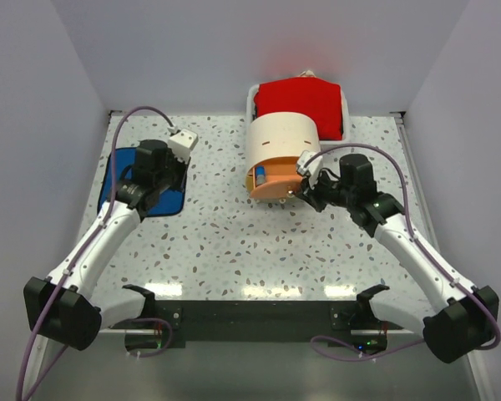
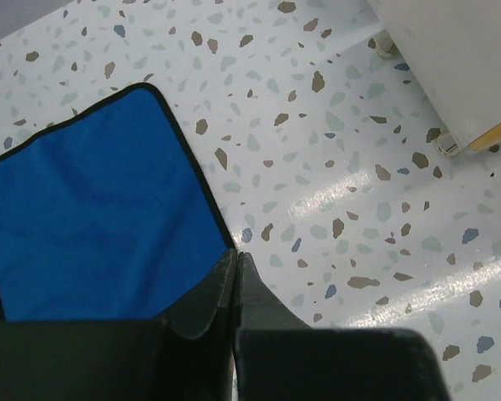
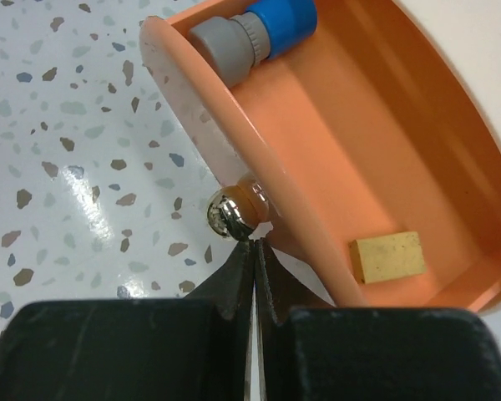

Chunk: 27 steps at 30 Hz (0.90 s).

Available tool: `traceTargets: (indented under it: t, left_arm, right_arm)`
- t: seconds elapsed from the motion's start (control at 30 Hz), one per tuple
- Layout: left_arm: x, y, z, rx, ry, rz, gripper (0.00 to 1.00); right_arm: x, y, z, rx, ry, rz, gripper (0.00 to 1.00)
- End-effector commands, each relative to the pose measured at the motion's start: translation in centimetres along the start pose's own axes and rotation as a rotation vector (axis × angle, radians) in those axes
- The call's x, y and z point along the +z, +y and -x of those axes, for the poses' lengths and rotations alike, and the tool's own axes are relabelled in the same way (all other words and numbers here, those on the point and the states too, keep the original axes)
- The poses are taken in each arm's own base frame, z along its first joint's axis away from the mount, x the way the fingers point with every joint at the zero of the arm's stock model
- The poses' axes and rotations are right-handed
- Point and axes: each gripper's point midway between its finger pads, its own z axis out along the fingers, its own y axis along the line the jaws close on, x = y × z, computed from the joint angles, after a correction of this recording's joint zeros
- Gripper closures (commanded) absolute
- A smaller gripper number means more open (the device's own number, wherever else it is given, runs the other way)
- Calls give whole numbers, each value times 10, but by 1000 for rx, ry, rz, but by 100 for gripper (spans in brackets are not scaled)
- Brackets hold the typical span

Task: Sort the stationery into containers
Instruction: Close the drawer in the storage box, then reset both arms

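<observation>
The cream half-cylinder unit (image 1: pixel 280 138) stands at the back centre with one orange drawer (image 3: pixel 334 125) pulled out toward me. Inside the drawer lie a blue-grey cap piece (image 3: pixel 250 32) at one end and a tan eraser block (image 3: pixel 388 256) at the other. My right gripper (image 3: pixel 255 244) is shut and empty, its tips just under the drawer's shiny knob (image 3: pixel 231 213). My left gripper (image 2: pixel 236 255) is also shut with nothing in it, high over the table at the right corner of the blue cloth (image 2: pixel 92 217). No other stationery shows.
A white tray (image 1: pixel 252 93) with a red cloth (image 1: pixel 301 100) sits behind the unit. The unit's lower corner (image 2: pixel 459 58) shows at the upper right of the left wrist view. Grey walls enclose the speckled table (image 1: pixel 225 242) on three sides.
</observation>
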Motion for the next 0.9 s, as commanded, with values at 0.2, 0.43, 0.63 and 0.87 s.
traceTargets:
  t: [0.2, 0.43, 0.63, 0.87]
  left_arm:
    - [-4, -3, 10, -61, -63, -57, 100]
    - [-2, -2, 6, -83, -61, -69, 100]
    - [-1, -1, 6, -80, -67, -72, 96]
    - [-5, -2, 9, -52, -73, -91, 41]
  right_arm:
    - [26, -46, 57, -17, -171, -132, 100]
    - [30, -62, 67, -30, -206, -197, 99]
    - [31, -65, 67, -18, -218, -213, 87]
    - [5, -54, 65, -34, -140, -200, 50]
